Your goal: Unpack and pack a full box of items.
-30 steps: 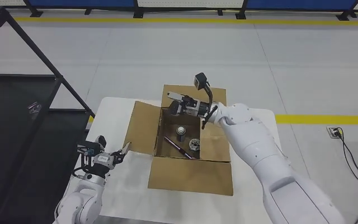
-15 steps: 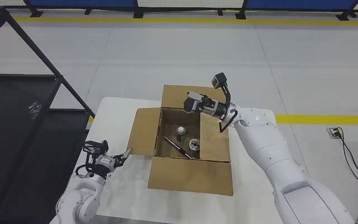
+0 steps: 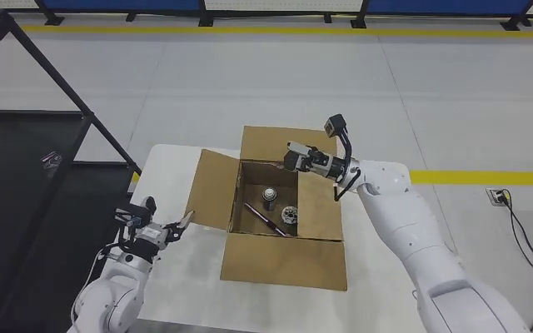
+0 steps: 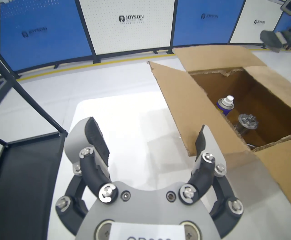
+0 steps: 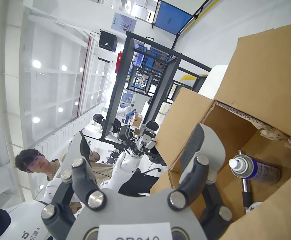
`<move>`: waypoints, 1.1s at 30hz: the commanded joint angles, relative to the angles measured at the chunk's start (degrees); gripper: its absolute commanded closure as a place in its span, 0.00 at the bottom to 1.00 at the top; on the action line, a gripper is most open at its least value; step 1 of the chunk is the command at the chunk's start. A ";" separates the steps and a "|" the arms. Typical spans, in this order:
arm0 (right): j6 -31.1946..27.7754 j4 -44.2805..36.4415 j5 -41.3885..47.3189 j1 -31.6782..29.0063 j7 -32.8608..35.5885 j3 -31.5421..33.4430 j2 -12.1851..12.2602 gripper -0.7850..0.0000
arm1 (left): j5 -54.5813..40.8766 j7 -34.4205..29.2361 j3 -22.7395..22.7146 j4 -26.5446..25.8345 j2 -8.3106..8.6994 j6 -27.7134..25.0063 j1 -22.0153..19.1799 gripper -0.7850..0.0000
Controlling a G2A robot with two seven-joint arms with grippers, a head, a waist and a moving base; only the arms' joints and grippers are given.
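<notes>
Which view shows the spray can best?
The right wrist view: the spray can is near, nozzle and blue body visible. The left wrist view hides its lower part behind the box flap; the top view shows it small.

logos stand on the white panel [image 4: 131, 18] and blue panels [image 4: 34, 31]; cropped labels [image 4: 149, 235] sit at both wrists; the spray can [image 5: 261, 169] bears unreadable print.

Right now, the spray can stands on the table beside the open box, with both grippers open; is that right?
No: the spray can stands inside the open box, as the top view shows; the left gripper and right gripper are open.
</notes>
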 commanded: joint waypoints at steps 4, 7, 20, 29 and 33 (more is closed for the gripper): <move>-0.01 -0.26 -0.01 -0.20 -0.37 0.03 0.01 0.00 | 1.53 -0.23 -0.89 -6.39 0.08 1.04 0.16 0.00; -4.16 -4.85 -1.99 -2.66 -1.45 0.72 0.84 0.00 | 0.84 -0.79 -1.33 -10.53 0.11 0.60 0.29 0.00; -14.34 -33.13 -13.09 -24.45 -10.13 18.25 10.49 0.00 | -3.73 -18.10 14.69 -9.30 -1.07 -3.74 -13.50 0.00; -13.09 -38.80 -15.19 -29.58 -11.38 22.44 11.80 0.00 | -7.91 -24.43 23.11 -3.99 -2.51 -3.27 -20.96 0.00; -13.09 -38.80 -15.19 -29.58 -11.38 22.44 11.80 0.00 | -7.91 -24.43 23.11 -3.99 -2.51 -3.27 -20.96 0.00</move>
